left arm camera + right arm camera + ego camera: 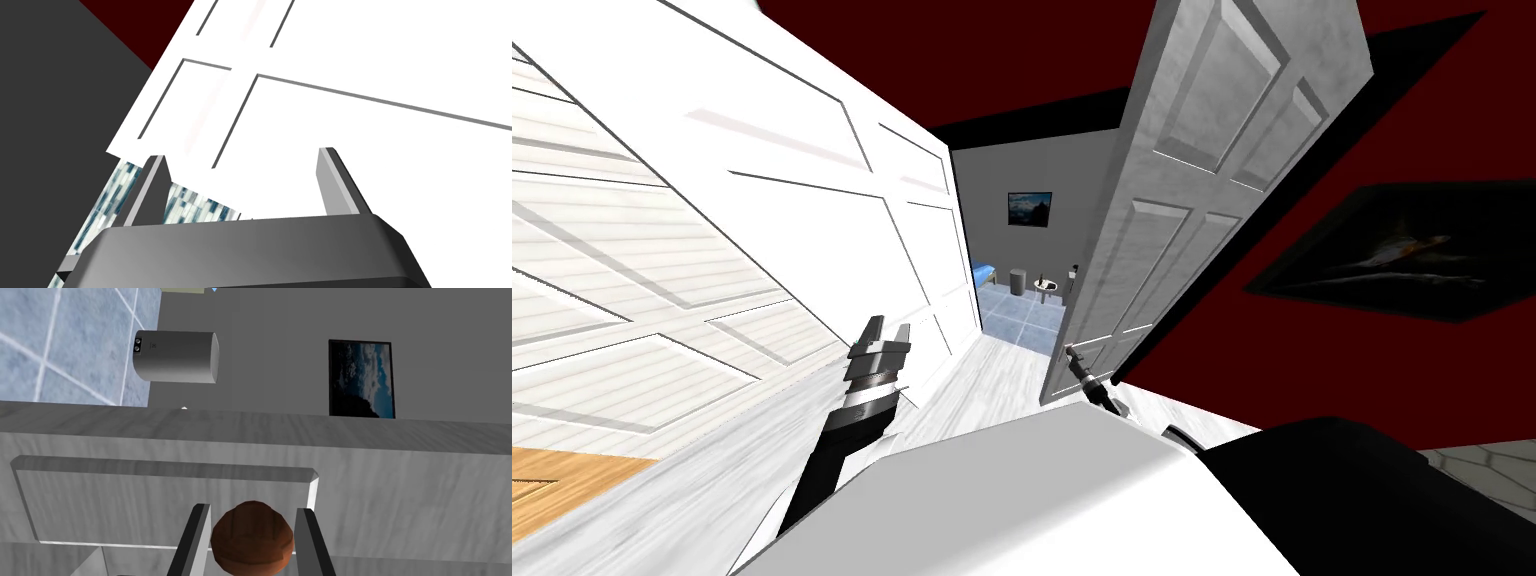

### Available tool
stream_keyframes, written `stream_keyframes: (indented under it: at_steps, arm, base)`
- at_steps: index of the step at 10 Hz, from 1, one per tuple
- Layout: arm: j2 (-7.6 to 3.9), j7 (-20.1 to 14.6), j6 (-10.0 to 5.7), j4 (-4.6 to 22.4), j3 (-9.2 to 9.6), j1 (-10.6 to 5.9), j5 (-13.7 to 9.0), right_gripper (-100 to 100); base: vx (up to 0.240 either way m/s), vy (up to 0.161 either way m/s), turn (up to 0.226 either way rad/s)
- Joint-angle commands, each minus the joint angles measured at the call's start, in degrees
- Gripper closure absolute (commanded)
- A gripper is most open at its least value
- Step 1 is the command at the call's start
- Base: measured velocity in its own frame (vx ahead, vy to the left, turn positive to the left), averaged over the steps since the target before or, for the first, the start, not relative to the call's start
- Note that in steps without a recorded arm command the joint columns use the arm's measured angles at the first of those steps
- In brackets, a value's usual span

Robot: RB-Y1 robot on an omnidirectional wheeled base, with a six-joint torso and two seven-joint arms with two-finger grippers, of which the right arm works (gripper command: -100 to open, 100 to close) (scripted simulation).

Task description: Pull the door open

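The grey panelled door stands partly open, swung toward me, and the gap to its left looks into another room. My right gripper is at the door's free edge. In the right wrist view its two fingers press the sides of a round brown knob on the door's face, so my right gripper is shut on it. My left gripper is held up beside the white panelled wall. Nothing sits between the left gripper's open fingers.
Through the doorway lie a blue tiled floor, a grey cylinder, a small white table and a framed picture on a grey wall. A dark red wall with a black-framed picture is to the door's right.
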Motion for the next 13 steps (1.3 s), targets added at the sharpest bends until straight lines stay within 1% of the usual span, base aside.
stream_keyframes:
  at_steps: [1,2,4,5,6,7,8,9,11,12,13]
  arm:
    - [-0.86,-0.7,-1.67,0.1,0.82,0.91,0.1,100]
    - [-0.86,-0.7,-1.67,0.1,0.82,0.91,0.1,100]
    - [-2.27,-1.8,-4.40,0.2,2.15,2.41,0.3,100]
    - [-2.66,-2.1,-5.15,0.3,2.52,2.82,0.4,100]
    - [-3.43,-2.7,-6.63,0.4,3.25,3.64,0.5,100]
    - [-3.43,-2.7,-6.63,0.4,3.25,3.64,0.5,100]
    - [-3.79,-3.0,-7.33,0.4,3.59,4.02,0.5,100]
    - [-4.44,-3.5,-8.58,0.5,4.20,4.71,0.6,100]
    - [-5.09,-4.0,-9.85,0.5,4.83,5.40,0.7,100]
    - [-4.48,-3.9,-9.76,1.6,4.86,4.61,0.8,100]
    - [-4.81,-4.2,-11.04,2.3,5.40,4.89,0.7,100]
  base:
    - [-0.124,-0.056,0.083]
    - [-0.122,-0.056,0.073]
    - [-0.150,-0.061,0.112]
    - [-0.146,-0.071,0.094]
    - [-0.154,-0.069,0.128]
    - [-0.123,-0.065,0.047]
    - [-0.088,-0.041,0.028]
    - [-0.126,-0.056,0.080]
    - [-0.114,-0.054,0.081]
    - [-0.049,-0.017,0.015]
    - [-0.142,-0.044,0.177]
